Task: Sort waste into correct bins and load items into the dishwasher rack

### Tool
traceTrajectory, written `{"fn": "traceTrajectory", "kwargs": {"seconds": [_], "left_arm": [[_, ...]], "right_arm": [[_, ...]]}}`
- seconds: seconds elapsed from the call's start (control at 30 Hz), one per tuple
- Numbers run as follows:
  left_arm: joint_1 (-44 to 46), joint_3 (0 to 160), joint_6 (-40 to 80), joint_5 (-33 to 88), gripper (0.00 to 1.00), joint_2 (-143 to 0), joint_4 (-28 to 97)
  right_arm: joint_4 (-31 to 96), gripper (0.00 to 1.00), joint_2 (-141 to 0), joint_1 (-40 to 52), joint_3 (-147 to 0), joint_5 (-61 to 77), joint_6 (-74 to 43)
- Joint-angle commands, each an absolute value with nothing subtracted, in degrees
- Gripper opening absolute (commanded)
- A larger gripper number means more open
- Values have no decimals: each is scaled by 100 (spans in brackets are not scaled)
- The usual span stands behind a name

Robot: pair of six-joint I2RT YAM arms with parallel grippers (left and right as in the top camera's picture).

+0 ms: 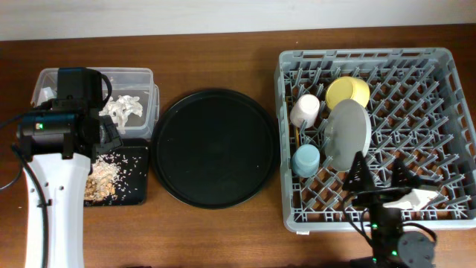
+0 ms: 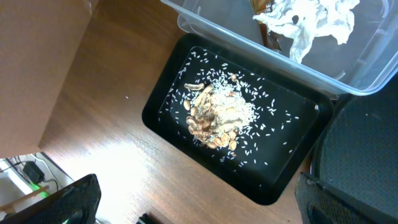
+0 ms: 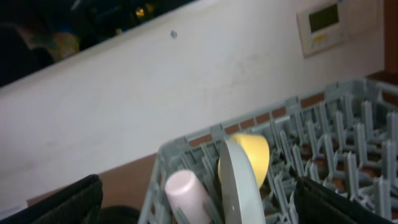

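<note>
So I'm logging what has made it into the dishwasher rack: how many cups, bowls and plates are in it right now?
Cups: 2, the pale-pink cup and the light-blue cup
Bowls: 1, the yellow bowl
Plates: 1, the grey-white plate, standing on edge
Total: 4 in the dishwasher rack

I find open pegs over the right half of the rack [image 1: 446, 112]; upright plate [image 1: 348, 134], bowl [image 1: 347, 91], pink cup [image 1: 305, 109] and blue cup [image 1: 306, 159] crowd its left; my left arm [image 1: 56, 186] overhangs tub [image 1: 137, 74] and shallow tray [image 1: 132, 187].
</note>
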State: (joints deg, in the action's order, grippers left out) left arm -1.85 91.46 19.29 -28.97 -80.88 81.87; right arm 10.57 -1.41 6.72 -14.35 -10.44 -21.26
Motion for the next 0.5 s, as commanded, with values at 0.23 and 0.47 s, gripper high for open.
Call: {"fn": "traceTrajectory", "kwargs": {"seconds": [0.23,0.47], "left_arm": [[-204,9192,1905,-2961,99,-8031,8195],[-204,9192,1903,-2961,99,-8034,8195]], "right_arm": [[851,98,-21,373,-235,-403,-1278],[788,98,-21,93,-217,1044,563]]}}
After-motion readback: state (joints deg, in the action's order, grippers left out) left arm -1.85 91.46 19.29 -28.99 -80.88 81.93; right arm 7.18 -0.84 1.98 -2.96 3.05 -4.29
